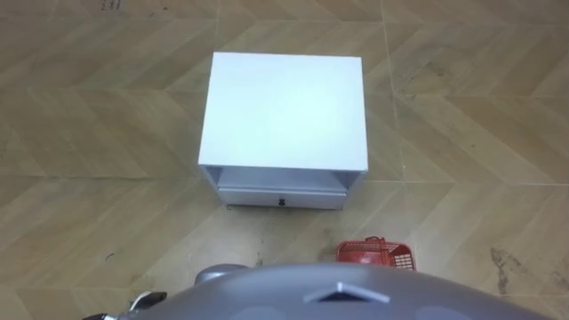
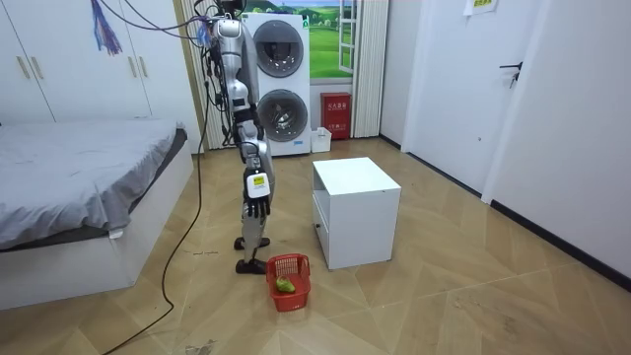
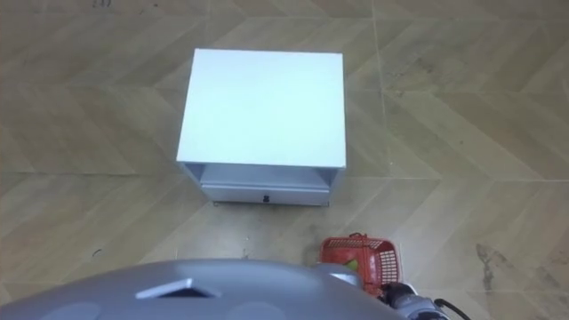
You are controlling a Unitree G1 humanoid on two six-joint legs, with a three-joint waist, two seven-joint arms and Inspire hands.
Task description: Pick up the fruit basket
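Still the approach step, nothing grasped. The red fruit basket (image 3: 360,258) sits on the floor near the white nightstand (image 3: 262,107), off its drawer side. The right hand (image 2: 256,209) hangs loose and empty; the left hand (image 1: 149,300) I cannot tell. Next, I judge: bend low and reach the right hand to the basket's handle.

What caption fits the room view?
Robot stands facing a white cabinet, red fruit basket on the floor beside its feet.

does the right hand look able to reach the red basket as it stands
Probably not yet. The right hand hangs at the robot's side, high above the basket on the floor by its feet. Nothing stands between them, so bending down should bring it within reach.
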